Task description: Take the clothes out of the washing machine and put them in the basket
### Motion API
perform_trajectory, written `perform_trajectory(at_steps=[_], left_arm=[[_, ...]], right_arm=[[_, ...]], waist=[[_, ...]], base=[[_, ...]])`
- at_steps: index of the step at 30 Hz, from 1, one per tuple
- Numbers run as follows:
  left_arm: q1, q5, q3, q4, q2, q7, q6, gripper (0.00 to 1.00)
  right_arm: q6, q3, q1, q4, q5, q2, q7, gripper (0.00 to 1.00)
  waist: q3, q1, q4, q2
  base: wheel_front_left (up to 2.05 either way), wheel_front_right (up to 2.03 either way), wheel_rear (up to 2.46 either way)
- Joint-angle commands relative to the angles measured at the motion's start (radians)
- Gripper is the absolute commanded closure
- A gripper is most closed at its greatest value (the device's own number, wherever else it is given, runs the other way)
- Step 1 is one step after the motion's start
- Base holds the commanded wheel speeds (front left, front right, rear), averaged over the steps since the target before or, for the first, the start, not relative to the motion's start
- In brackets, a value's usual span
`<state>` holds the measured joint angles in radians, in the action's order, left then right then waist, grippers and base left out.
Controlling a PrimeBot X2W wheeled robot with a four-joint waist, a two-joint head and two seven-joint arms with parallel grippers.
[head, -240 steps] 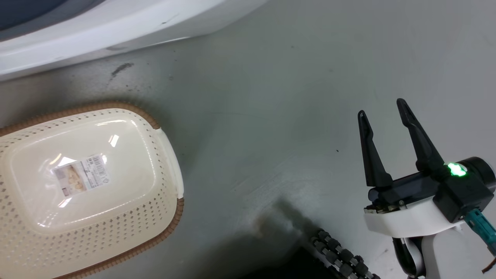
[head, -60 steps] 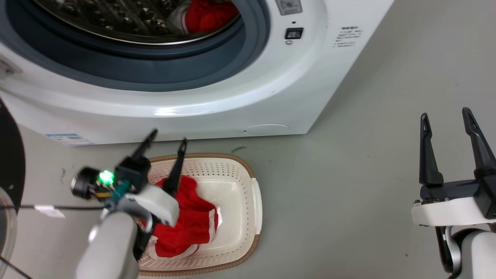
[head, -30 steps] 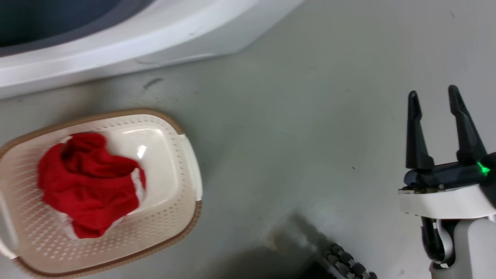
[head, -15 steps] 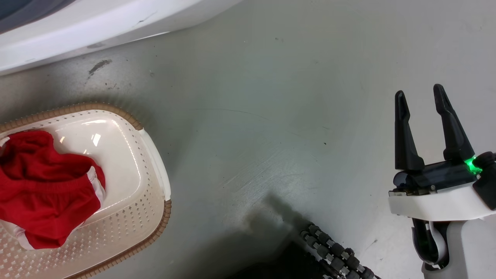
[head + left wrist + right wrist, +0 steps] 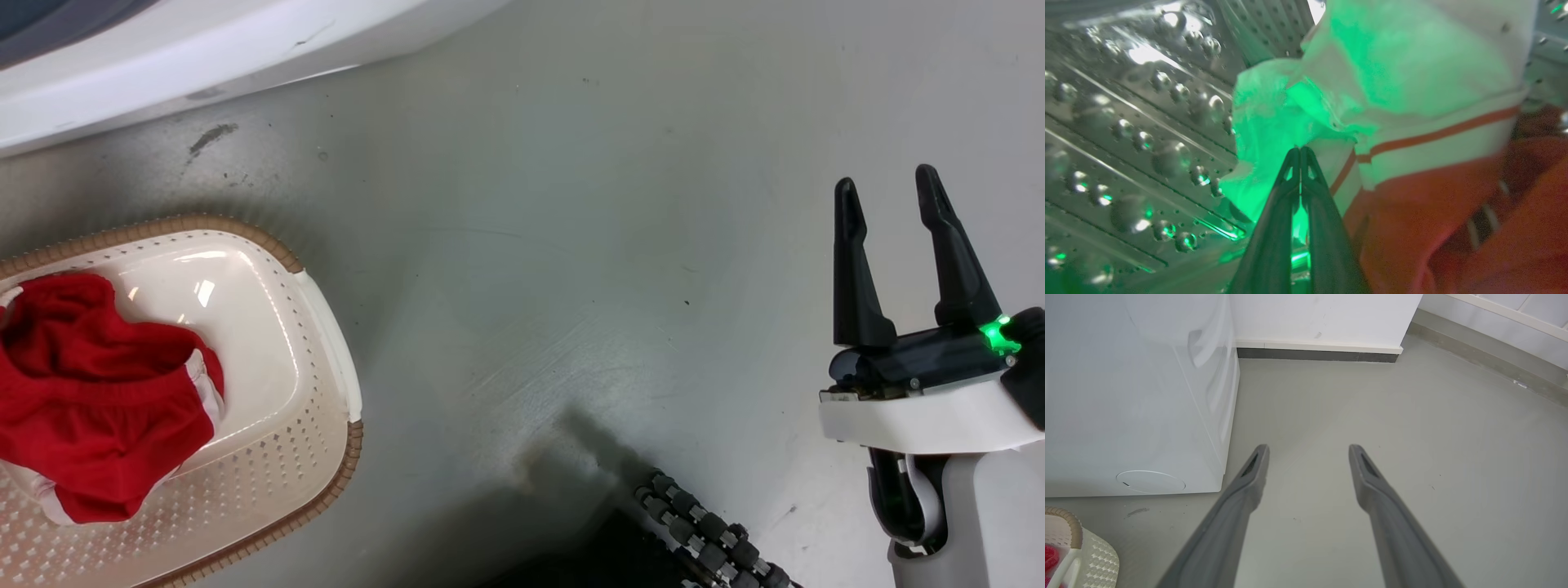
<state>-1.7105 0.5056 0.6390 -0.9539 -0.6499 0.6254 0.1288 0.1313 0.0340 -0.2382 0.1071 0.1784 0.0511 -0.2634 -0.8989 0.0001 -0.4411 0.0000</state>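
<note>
Your left claw [image 5: 1300, 150] is closed, tips against a fold of the white cloth [image 5: 1265, 122] in the dimpled steel drum [image 5: 1126, 122]; whether cloth is pinched can't be told. It's limp, light stuff: grab a bunched fold. One red garment [image 5: 90, 392] lies in the perforated cream basket [image 5: 326, 343]; right claw [image 5: 886, 180] gapes, empty.

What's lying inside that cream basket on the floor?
A bunched red garment with white trim lies in the basket. Its base shows bare beside it; whatever is under the cloth is covered.
</note>
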Motion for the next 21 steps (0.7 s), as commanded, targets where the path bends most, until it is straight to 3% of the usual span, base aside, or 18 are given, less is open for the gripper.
perform_trajectory(at_steps=[1, 11, 19, 20, 21], left_arm=[[-0.009, -0.005, 0.001, -0.003, -0.004, -0.015, -0.003, 1.0], [0.1, 0.044, -0.034, -0.027, 0.045, -0.366, -0.001, 1.0], [0.287, 0.093, -0.068, -0.06, 0.102, -0.685, -0.006, 1.0], [0.365, 0.107, -0.077, -0.063, 0.129, -0.792, -0.01, 1.0], [0.395, 0.114, -0.081, -0.062, 0.141, -0.823, -0.012, 1.0]], right_arm=[[-0.001, 0.001, -0.015, -0.002, 0.001, -0.002, -0.002, 0.0], [-0.001, -0.057, -0.029, -0.026, -0.061, -0.001, -0.002, 0.0], [-0.001, -0.088, -0.006, -0.039, -0.117, -0.001, -0.002, 0.0], [-0.001, -0.092, 0.009, -0.048, -0.151, -0.001, -0.002, 0.0], [-0.001, -0.094, 0.014, -0.053, -0.16, -0.001, -0.002, 0.0]], waist=[[0.005, -0.0001, 0.001, 0.0], [0.129, -0.0001, 0.076, 0.0], [0.255, -0.0001, 0.161, 0.0], [0.308, -0.0001, 0.188, 0.0], [0.328, -0.0001, 0.196, 0.0]], base=[[0.0, 0.0, 0.0], [0.0, 0.0, 0.0], [0.0, 0.0, 0.0], [0.0, 0.0, 0.0], [0.0, 0.0, 0.0]])
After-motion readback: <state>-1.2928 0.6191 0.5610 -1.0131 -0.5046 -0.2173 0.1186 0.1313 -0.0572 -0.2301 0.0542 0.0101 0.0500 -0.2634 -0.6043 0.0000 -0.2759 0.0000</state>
